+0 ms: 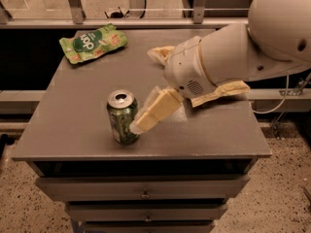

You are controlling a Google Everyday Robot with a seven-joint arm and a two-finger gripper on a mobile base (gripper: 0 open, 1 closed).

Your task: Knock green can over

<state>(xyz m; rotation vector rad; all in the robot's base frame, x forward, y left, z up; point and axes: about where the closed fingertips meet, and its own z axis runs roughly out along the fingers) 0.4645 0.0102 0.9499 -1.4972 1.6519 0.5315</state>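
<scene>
Green can [121,116] upright on grey table [77,120], gripper [137,126] near its side, fingers [155,111] open.

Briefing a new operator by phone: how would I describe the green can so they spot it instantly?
On the grey cabinet top, look near the front edge, left of centre. An upright green aluminium drink can with a silver top stands there, the cream pincer at its right side. Unlike the flat green snack bag at the back left, it is cylindrical.

You can half-read white letters, perhaps "don", on the green snack bag [93,42] at the table's 11 o'clock. The gripper [137,126] is at 3 o'clock of the green can [119,119], whose markings are not readable.
</scene>
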